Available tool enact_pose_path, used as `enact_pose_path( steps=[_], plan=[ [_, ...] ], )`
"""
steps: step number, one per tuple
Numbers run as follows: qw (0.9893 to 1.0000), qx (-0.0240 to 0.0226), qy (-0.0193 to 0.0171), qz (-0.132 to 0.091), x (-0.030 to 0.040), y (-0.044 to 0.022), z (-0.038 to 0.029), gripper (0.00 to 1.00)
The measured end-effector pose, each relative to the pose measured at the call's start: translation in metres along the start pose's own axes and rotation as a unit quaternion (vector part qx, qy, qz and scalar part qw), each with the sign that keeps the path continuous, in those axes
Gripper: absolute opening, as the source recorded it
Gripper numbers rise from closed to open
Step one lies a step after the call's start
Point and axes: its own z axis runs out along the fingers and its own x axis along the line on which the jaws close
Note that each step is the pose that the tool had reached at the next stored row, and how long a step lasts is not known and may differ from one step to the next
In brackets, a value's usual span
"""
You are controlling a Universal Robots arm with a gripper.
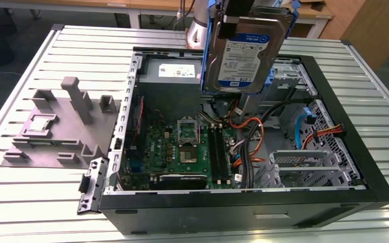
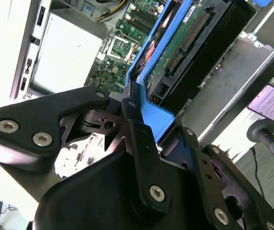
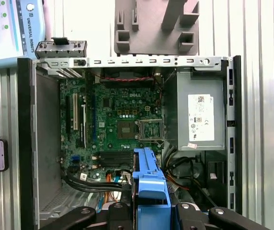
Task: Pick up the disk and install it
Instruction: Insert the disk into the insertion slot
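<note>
The disk (image 1: 243, 55) is up in the air, hanging on edge with its blue-and-white label facing the exterior view. The tool (image 1: 238, 19) grips it from above, jaws clamped on the blue frame that runs round its edges. In the second wrist view the tool (image 2: 151, 117) pinches that blue frame tight, and the disk's (image 2: 199, 43) green circuit side and connector row stretch away from it.

Below it sits the open case (image 1: 356, 167), lying on its side on the slatted surface (image 1: 46, 212). The disk hangs clear above the case's far end, near the power supply (image 1: 170, 71), touching nothing inside. In the first wrist view the blue frame (image 3: 149, 177) pokes out over the case between the black fingers (image 3: 122, 213), with the motherboard (image 3: 117, 124) and the power supply (image 3: 200, 115) beyond it.

Orange cables (image 1: 259, 136) loop beside the motherboard (image 1: 181, 152). A grey fixture (image 1: 59, 126) stands on the surface at the exterior view's left, just beside the case.
</note>
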Motion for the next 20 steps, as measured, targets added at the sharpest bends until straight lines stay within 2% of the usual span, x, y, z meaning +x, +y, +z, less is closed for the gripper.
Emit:
enact_pose_path(
  steps=[2, 3, 6, 20],
  plan=[
    [1.0000, 0.0014, -0.0001, 0.000, 0.0002, 0.0056, 0.0000, 0.36],
    [1.0000, 0.0016, -0.0001, 0.000, 0.0002, 0.0062, 0.0000, 0.36],
    [1.0000, 0.0016, -0.0001, 0.000, 0.0001, 0.0019, 0.0002, 0.36],
    [1.0000, 0.0016, -0.0001, 0.000, 0.0028, 0.0011, 0.0002, 0.36]
  ],
)
